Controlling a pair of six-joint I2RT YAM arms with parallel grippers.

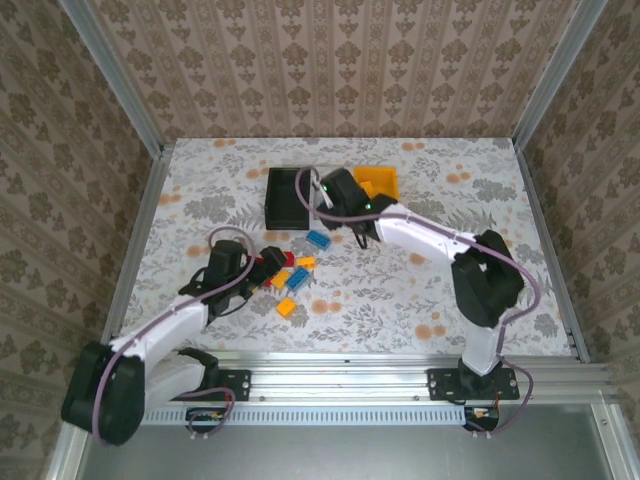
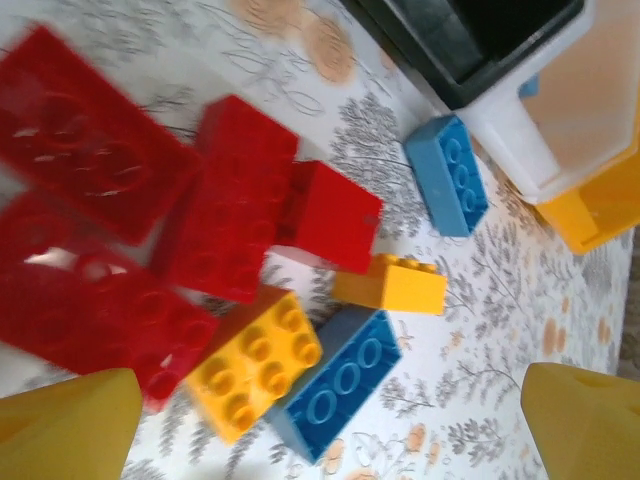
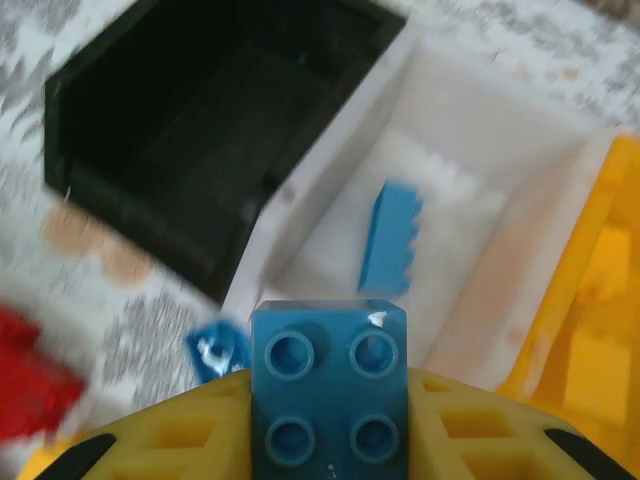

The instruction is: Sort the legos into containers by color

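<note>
Right wrist: right pincer (image 3: 328, 432) grasping blue four-stud plastic brick (image 3: 328, 385) over white plastic bin (image 3: 300, 205). Left wrist: left pincer (image 2: 325, 430) released.

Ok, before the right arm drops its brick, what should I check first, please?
1. Right claw shut on the blue brick: ok.
2. White bin ahead of the claw: ok.
3. Brick past the bin's near wall: cannot tell.
4. Colour match, another blue lego lies in the bin: ok.
5. Left claw open over the pile, away from the bins: ok.
</note>
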